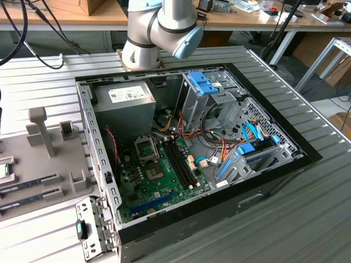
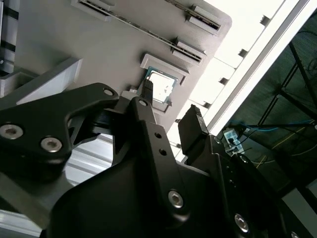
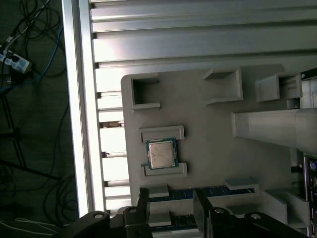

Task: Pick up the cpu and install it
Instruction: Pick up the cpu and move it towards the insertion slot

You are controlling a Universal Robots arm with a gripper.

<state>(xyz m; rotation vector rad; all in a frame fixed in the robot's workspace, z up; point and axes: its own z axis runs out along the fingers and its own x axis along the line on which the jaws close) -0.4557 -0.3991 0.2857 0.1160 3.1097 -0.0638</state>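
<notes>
A: Tray (image 1: 38, 159) location?
B: On the table (image 1: 307, 213), at the exterior view's left of the open case (image 1: 258, 192).
A: cpu (image 3: 161, 153)?
B: On that tray, seated between two brackets (image 3: 161, 133).
A: Inside the case?
B: Motherboard (image 1: 159, 183) on the floor, power supply (image 1: 123, 104) in the far corner, exterior view's left.

an open computer case (image 1: 219, 219) lies on the ribbed metal bench (image 1: 285, 235), showing a green motherboard (image 1: 140, 186), a grey power supply (image 1: 123, 112) and blue drive brackets (image 1: 202, 83). at the exterior view's left, a grey holder tray (image 1: 55, 164) carries memory sticks (image 1: 27, 193).

The cpu (image 1: 3, 171) lies on a tray (image 1: 52, 161) beside the case (image 1: 100, 161).
</notes>
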